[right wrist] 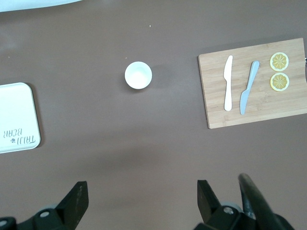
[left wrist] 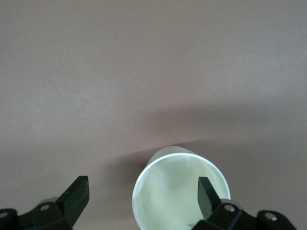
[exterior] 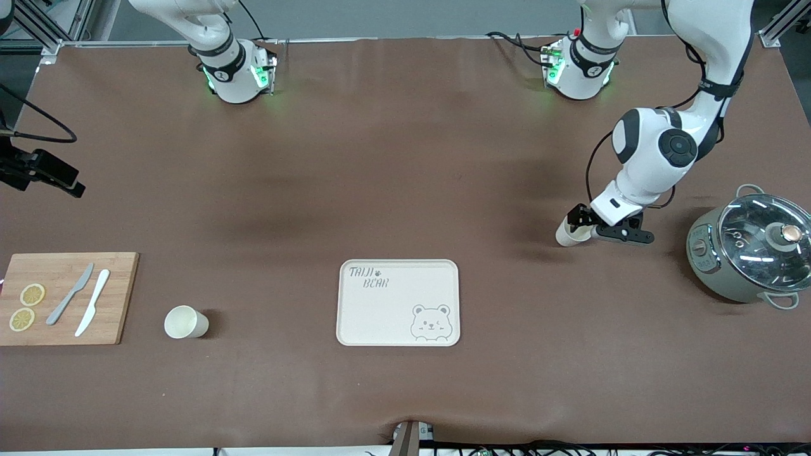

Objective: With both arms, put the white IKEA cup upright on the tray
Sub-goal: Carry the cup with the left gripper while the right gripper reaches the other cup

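A white cup (exterior: pixel 568 233) sits on the brown table toward the left arm's end, standing upright. In the left wrist view its mouth (left wrist: pixel 177 191) faces the camera. My left gripper (left wrist: pixel 143 184) is open; one finger (left wrist: pixel 207 194) is inside the mouth and the other (left wrist: pixel 76 194) is outside the wall. A second white cup (exterior: pixel 185 322) (right wrist: pixel 138 75) stands upright between the cutting board and the cream tray (exterior: pixel 398 303) (right wrist: pixel 17 117), which holds nothing. My right gripper (right wrist: pixel 141 187) is open and empty, high over bare table, and at the left edge of the front view.
A wooden cutting board (exterior: pixel 63 297) (right wrist: pixel 254 84) with two knives and two lemon slices lies at the right arm's end. A grey pot with a glass lid (exterior: pixel 751 247) stands at the left arm's end, beside the left arm's wrist.
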